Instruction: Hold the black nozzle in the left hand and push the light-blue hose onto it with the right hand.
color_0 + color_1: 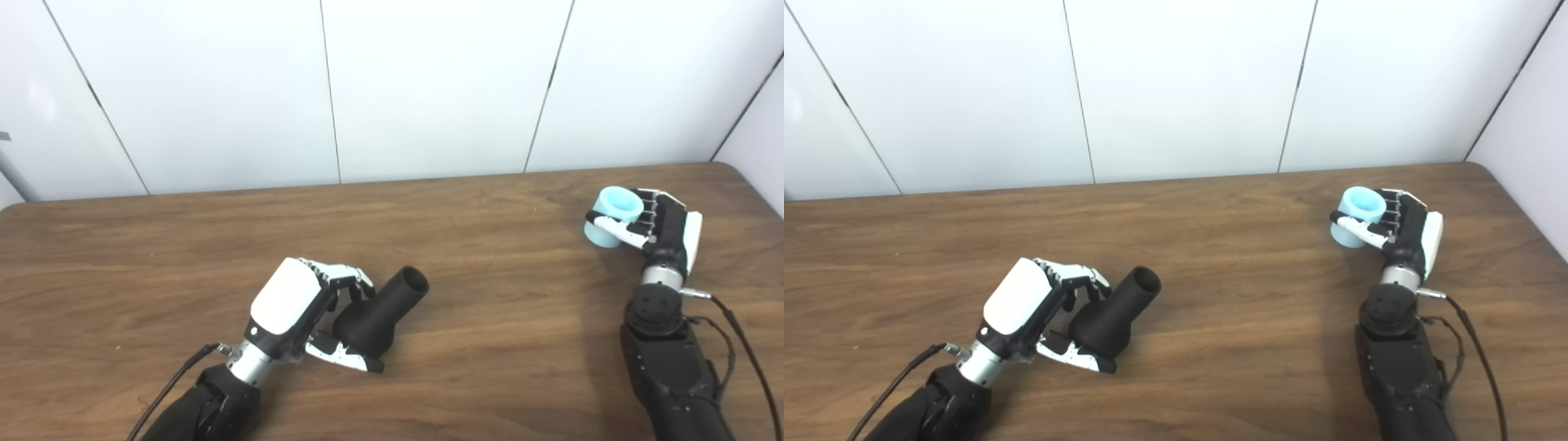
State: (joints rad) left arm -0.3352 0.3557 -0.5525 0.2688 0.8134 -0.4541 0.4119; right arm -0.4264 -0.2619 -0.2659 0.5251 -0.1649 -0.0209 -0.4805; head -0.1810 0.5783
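Note:
The black nozzle [381, 313] lies on the wooden table [490, 288] left of centre, its narrow open end pointing up and to the right. My left hand [306, 312] wraps its wide base, fingers over the top and thumb underneath. The light-blue hose [612, 215], a short stubby tube, stands with its opening upward at the far right. My right hand [655, 226] is curled around the hose from the right, thumb across its front. Whether the nozzle or hose is lifted off the table cannot be told.
White wall panels [429, 86] rise behind the table's back edge. The table's right corner [729, 165] lies close to the right hand. A black cable [744, 343] trails from the right wrist, another from the left forearm [177, 380].

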